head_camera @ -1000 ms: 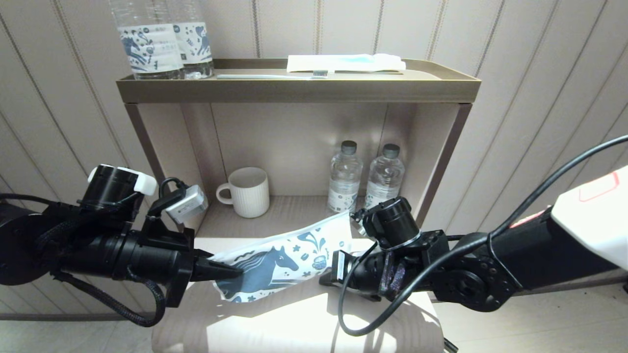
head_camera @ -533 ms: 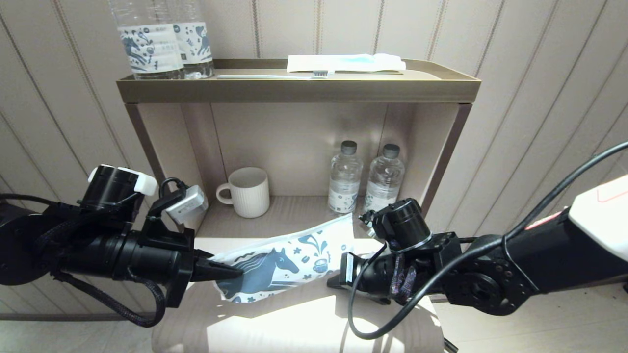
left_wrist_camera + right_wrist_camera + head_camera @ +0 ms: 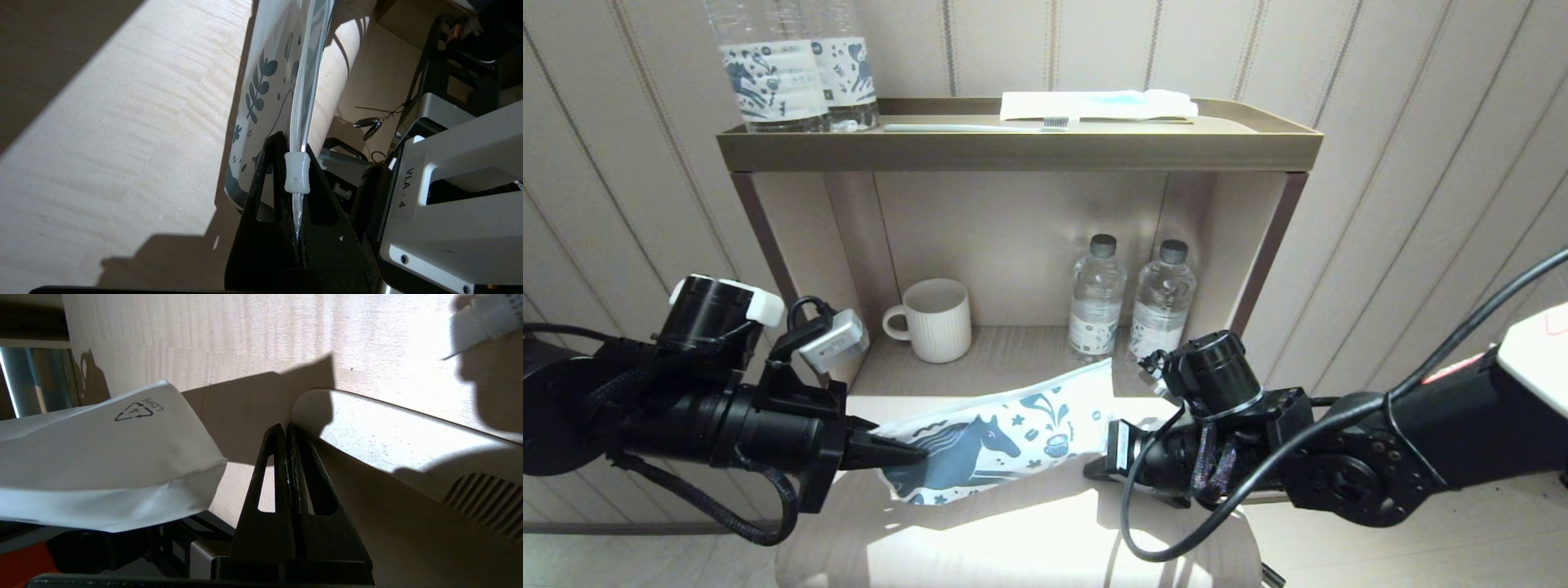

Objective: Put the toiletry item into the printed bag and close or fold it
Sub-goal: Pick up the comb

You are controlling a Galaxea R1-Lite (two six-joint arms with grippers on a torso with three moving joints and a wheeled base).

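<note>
The printed bag (image 3: 1005, 433), white with a dark blue horse, hangs slanted above the stool, its right end free and higher. My left gripper (image 3: 915, 451) is shut on the bag's left end. In the left wrist view the black fingers (image 3: 261, 196) pinch the clear zip strip just behind its white slider (image 3: 297, 173). My right gripper (image 3: 286, 426) is shut on nothing, a little right of the bag's free end (image 3: 102, 457), low over the stool. In the head view its fingers show. A comb shows on the stool in the right wrist view.
The stool (image 3: 1013, 539) lies in bright sun. Behind it stands a shelf (image 3: 1013, 151) with two labelled bottles (image 3: 792, 73), a toothbrush (image 3: 980, 126) and a white packet (image 3: 1094, 104) on top. Inside are a ribbed mug (image 3: 935, 320) and two small bottles (image 3: 1127, 298).
My right arm has drawn back to the right, away from the bag's free end, which has sunk slightly. The left gripper keeps its hold in the same place.
</note>
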